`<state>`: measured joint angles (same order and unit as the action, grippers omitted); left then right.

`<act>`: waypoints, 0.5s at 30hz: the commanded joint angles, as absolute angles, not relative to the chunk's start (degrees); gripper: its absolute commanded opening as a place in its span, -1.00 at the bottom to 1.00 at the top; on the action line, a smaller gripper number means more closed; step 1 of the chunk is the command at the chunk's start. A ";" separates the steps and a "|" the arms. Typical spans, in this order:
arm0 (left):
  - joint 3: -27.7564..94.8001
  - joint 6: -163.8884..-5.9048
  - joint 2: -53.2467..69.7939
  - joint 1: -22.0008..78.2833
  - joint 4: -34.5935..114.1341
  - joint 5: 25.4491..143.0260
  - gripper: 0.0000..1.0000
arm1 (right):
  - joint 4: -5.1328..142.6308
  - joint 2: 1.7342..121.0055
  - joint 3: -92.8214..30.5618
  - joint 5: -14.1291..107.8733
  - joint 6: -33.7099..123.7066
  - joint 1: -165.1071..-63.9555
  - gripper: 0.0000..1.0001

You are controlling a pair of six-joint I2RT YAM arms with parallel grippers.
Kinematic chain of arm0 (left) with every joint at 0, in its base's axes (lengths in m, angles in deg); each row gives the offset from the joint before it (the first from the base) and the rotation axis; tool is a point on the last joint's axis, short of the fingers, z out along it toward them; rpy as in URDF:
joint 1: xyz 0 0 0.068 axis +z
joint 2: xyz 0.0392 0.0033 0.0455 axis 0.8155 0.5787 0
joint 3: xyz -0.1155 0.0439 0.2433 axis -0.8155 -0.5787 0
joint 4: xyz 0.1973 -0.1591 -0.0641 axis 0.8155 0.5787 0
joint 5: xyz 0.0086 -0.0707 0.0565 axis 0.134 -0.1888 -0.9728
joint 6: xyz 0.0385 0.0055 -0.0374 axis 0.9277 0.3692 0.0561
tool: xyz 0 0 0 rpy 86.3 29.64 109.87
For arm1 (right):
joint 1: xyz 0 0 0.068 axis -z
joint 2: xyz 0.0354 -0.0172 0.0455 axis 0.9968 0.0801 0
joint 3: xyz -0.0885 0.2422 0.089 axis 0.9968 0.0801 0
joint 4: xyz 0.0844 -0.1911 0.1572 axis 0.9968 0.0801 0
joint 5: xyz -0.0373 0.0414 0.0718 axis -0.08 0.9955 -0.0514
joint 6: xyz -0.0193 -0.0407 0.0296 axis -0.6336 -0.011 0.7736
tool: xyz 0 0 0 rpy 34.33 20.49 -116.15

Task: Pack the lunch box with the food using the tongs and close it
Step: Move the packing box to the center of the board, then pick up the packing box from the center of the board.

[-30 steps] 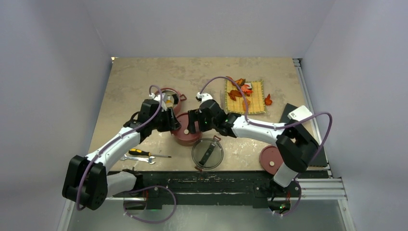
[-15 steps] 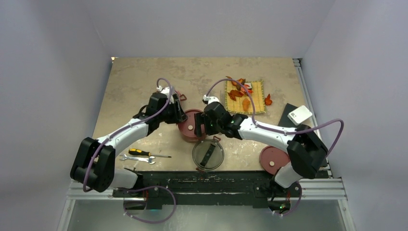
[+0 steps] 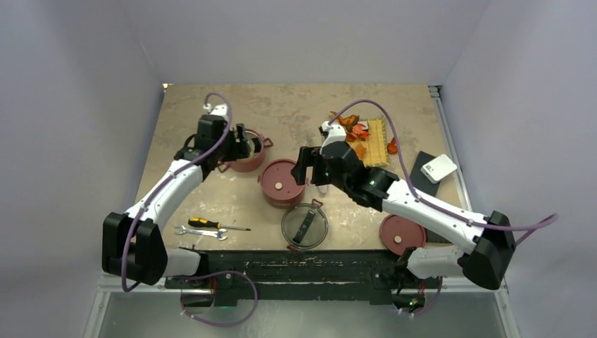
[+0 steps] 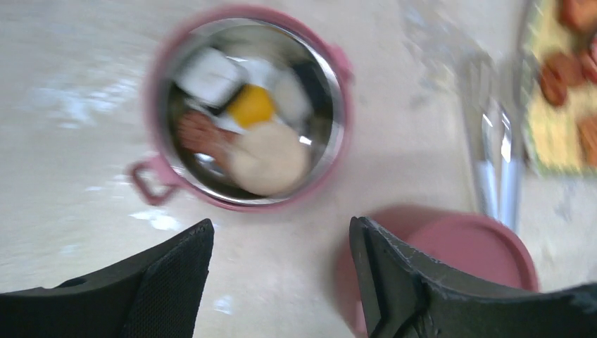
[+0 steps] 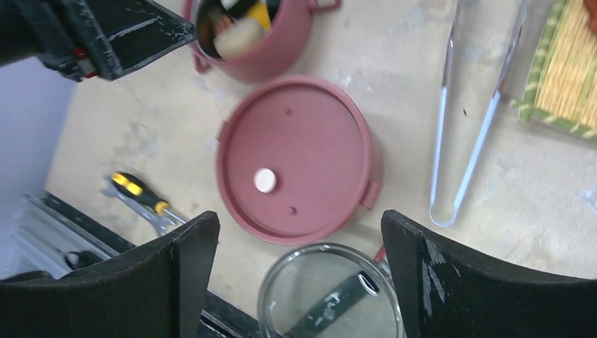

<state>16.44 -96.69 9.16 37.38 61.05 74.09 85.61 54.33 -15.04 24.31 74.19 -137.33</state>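
One bowl [image 5: 271, 53] of the lunch box, upper left in the right wrist view, stands open with the fried egg [image 4: 251, 105] and a bun [image 4: 267, 158] inside. The second bowl [image 5: 299, 158], at centre, is lidded. Orange food [image 3: 350, 134] lies on the mat [image 5: 563, 77], upper right. The tongs [image 5: 436, 144] lie on the desk [image 3: 197, 113] between them, ungrasped. By my judgement, packing, stacking and the see-through lid [image 3: 304, 225] are left. The left fingers [image 4: 176, 282] and right fingers [image 5: 190, 274] are wide and empty.
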 commanded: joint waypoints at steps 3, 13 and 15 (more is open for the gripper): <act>17.82 -96.80 11.03 47.36 60.65 70.36 0.40 | 75.70 48.71 -15.15 23.96 74.83 -135.79 0.76; 17.57 -100.91 18.98 50.72 54.15 70.99 0.29 | 68.42 41.29 -8.08 34.94 58.64 -126.45 0.98; 18.49 -100.54 21.51 51.00 54.53 71.41 0.22 | 68.61 40.61 -7.36 34.97 58.57 -126.35 0.98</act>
